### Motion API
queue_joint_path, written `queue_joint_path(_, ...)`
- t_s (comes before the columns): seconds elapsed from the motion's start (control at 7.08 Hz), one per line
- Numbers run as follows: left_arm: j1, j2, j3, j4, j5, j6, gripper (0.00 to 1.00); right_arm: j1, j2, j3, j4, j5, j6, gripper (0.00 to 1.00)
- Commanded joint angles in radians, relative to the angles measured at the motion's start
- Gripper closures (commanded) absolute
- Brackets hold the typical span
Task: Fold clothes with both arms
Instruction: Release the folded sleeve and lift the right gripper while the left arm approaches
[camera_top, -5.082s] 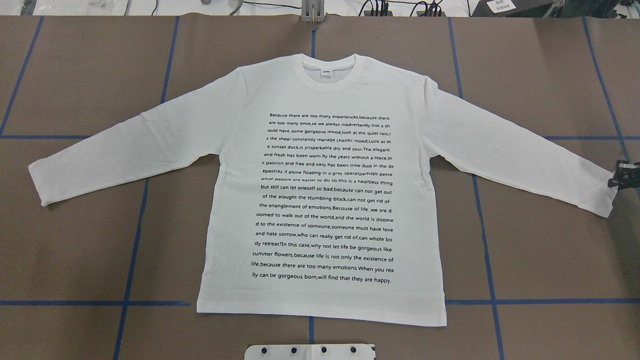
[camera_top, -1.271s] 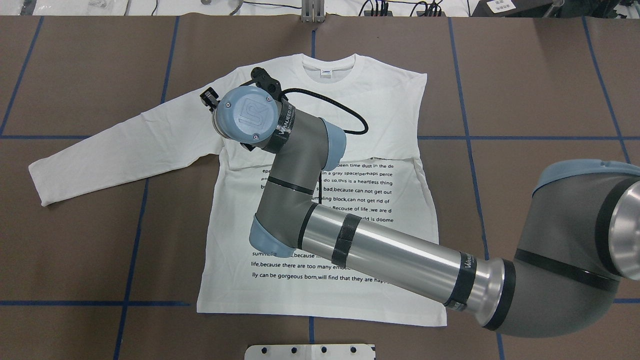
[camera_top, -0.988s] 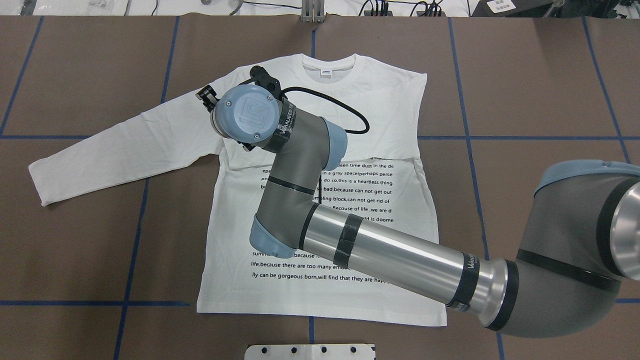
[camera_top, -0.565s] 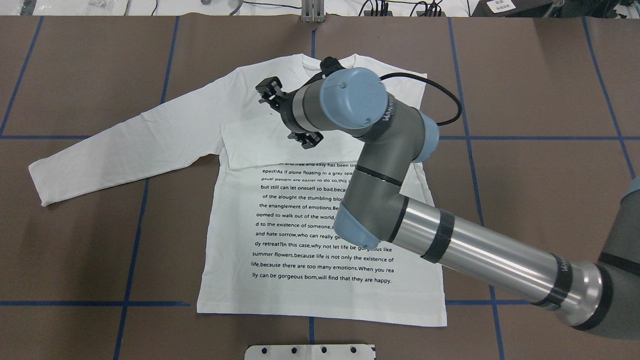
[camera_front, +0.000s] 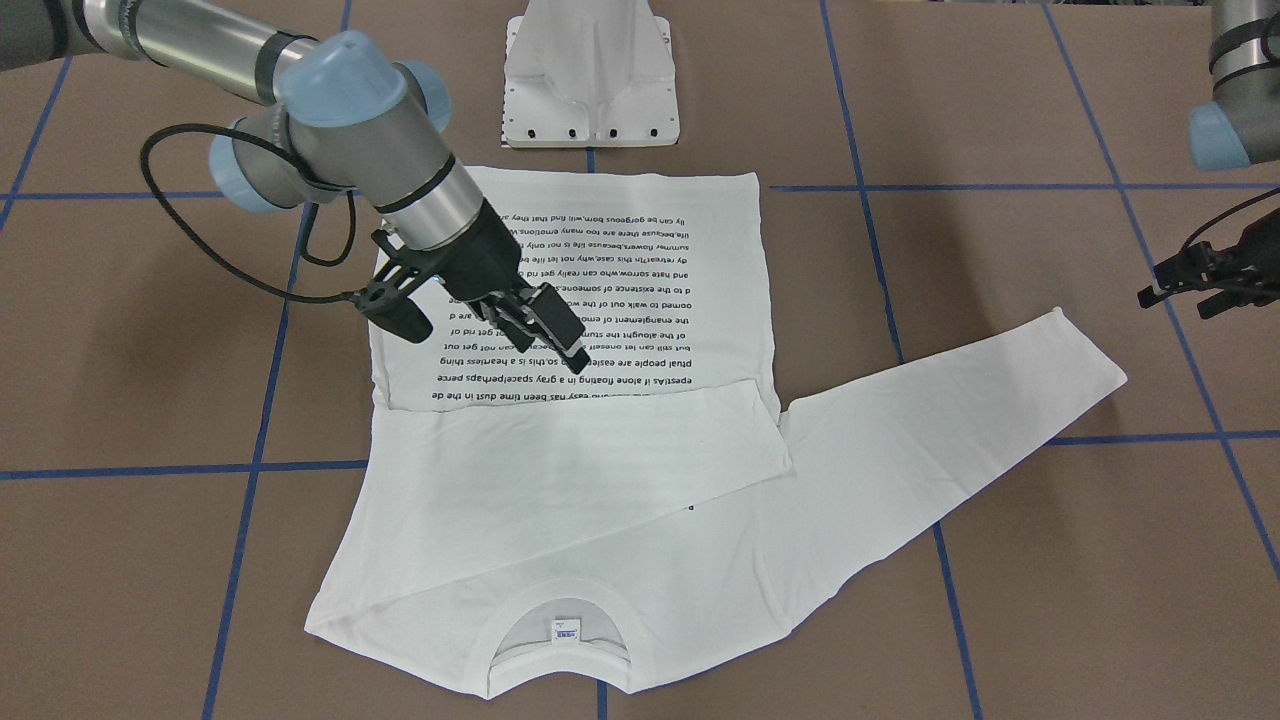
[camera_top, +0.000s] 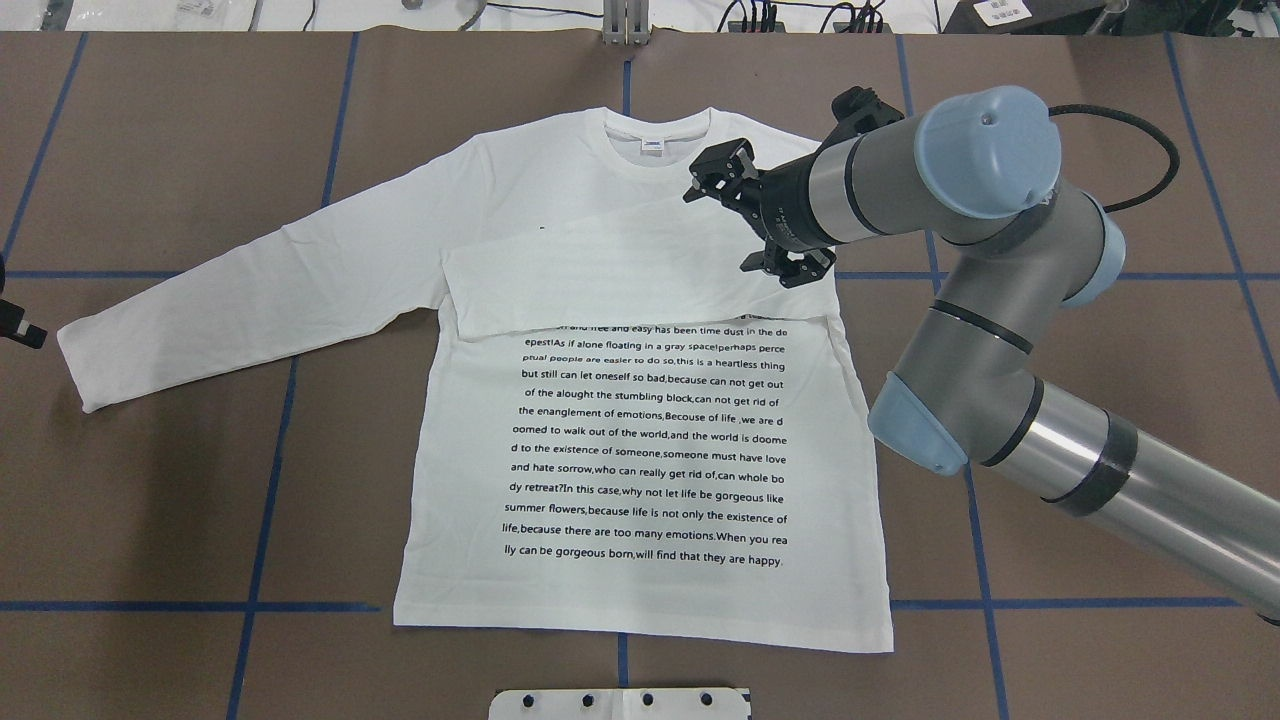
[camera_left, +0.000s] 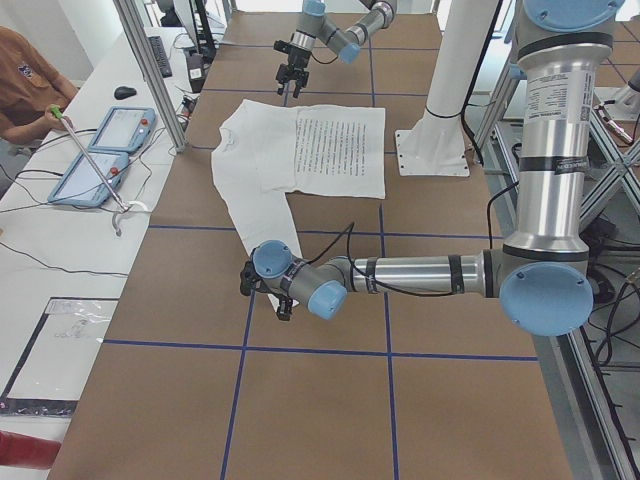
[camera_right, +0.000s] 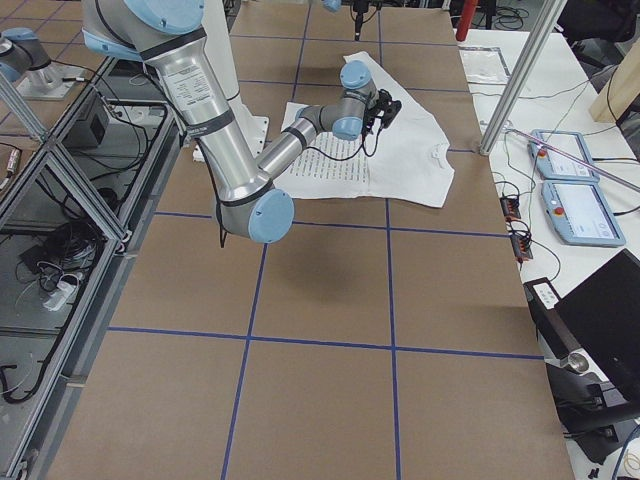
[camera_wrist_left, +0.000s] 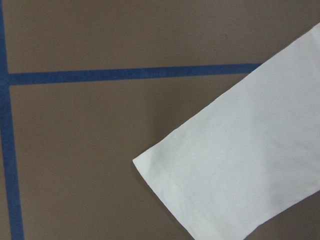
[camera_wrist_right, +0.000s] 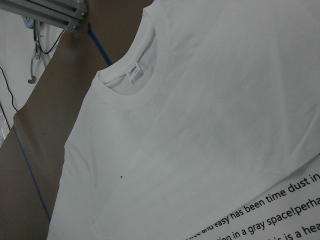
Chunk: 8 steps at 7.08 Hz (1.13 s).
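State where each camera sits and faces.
Front: across the table, facing the base; right gripper over shirt.
Overhead: behind the base, looking down; right arm.
Left: table end, looking along; left arm near.
Right: opposite end; right arm near.
Left wrist: down at cuff; no body.
Right wrist: down at collar; no body.
Front and overhead share the folded sleeve.

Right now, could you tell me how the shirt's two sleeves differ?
Pose: the folded sleeve lies across the chest of the shirt, hiding the top lines of text. The straight sleeve stretches out over the table.
Nearest gripper: the right gripper, open, hangs over the folded sleeve's shoulder end. The left gripper is near the straight sleeve's cuff, apart from it.
Shared: both are white, lie flat and are ungripped.
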<state>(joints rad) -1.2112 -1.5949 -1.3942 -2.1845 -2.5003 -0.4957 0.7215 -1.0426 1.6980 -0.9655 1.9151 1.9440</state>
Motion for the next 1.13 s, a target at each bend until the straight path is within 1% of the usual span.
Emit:
queue_joint_path(0.0,0.028,-0.057,0.076,-0.018,0.000,-0.018,0.15,0.003,-0.027,0.011,0.002,-0.004,-0.004,0.01)
queue_joint_path(0.14,0.036,-0.082,0.124,-0.044,0.001,-0.018,0.17,0.003,-0.030,0.011,0.002,-0.004,-0.004,0.01)
queue_joint_path(0.28,0.041,-0.089,0.141,-0.053,0.005,-0.018,0.18,0.001,-0.030,0.011,0.002,-0.008,-0.004,0.01)
queue_joint_path(0.56,0.047,-0.102,0.162,-0.054,0.009,-0.020,0.22,0.001,-0.033,0.011,0.002,-0.010,-0.004,0.01)
queue_joint_path(0.71,0.054,-0.118,0.188,-0.055,0.011,-0.020,0.23,0.003,-0.031,0.012,0.002,-0.010,-0.004,0.01)
queue_joint_path(0.99,0.058,-0.119,0.190,-0.054,0.014,-0.020,0.26,0.003,-0.031,0.012,0.002,-0.010,-0.002,0.01)
